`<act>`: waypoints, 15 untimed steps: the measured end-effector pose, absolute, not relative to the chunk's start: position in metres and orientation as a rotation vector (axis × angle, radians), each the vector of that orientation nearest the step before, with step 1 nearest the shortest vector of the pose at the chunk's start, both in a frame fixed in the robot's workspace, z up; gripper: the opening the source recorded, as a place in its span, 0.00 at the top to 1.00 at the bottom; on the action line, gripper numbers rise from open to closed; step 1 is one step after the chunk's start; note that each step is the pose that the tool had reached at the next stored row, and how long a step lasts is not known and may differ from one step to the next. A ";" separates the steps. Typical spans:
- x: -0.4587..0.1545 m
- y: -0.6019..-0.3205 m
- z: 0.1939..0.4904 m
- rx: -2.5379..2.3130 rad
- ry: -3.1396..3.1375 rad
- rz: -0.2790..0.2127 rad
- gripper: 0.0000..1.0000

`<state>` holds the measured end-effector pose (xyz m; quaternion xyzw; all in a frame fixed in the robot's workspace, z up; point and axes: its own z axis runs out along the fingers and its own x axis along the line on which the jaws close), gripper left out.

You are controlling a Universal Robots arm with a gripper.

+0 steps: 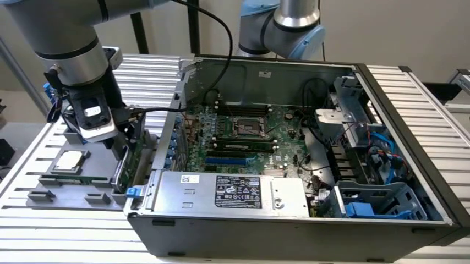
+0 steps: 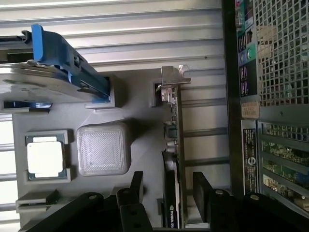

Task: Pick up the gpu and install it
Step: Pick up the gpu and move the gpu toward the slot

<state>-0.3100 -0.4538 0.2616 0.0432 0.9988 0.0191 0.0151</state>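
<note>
Directly beneath the end effector [image 2: 168, 178], the gpu [image 2: 174, 140] stands on its long edge in a slot of a grey holder [image 2: 140, 145]. Its silver bracket is at the end away from the fingers [image 2: 136, 186].

You are in the pick-up step; the install has not begun. The end effector is open, with one finger on each side of the card. A gap shows between each finger and the card's faces, so nothing is gripped yet.

To one side of the end effector, just past the card, rises the wall of the open computer case [image 1: 294, 225]. To the other side, in the same holder, lie a square silver CPU chip [image 2: 46, 157] and, farther off, a hard drive in a blue frame [image 2: 48, 82]. The holder rests on a slatted metal table [image 1: 74, 231].

As a judgement, the grasp calls for fingers centred and square to the thin card, taking the board itself rather than parts on it. With the case wall so near, any lift would need to be straight up out of the slot.
</note>
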 end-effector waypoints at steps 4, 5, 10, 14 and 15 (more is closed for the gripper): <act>-0.310 -0.454 0.254 0.135 3.108 0.060 0.00; -0.310 -0.454 0.252 0.135 3.108 0.059 0.00; -0.310 -0.454 0.243 0.135 3.108 0.060 0.00; -0.308 -0.454 0.239 0.135 3.108 0.060 0.00; -0.308 -0.454 0.239 0.135 3.108 0.060 0.00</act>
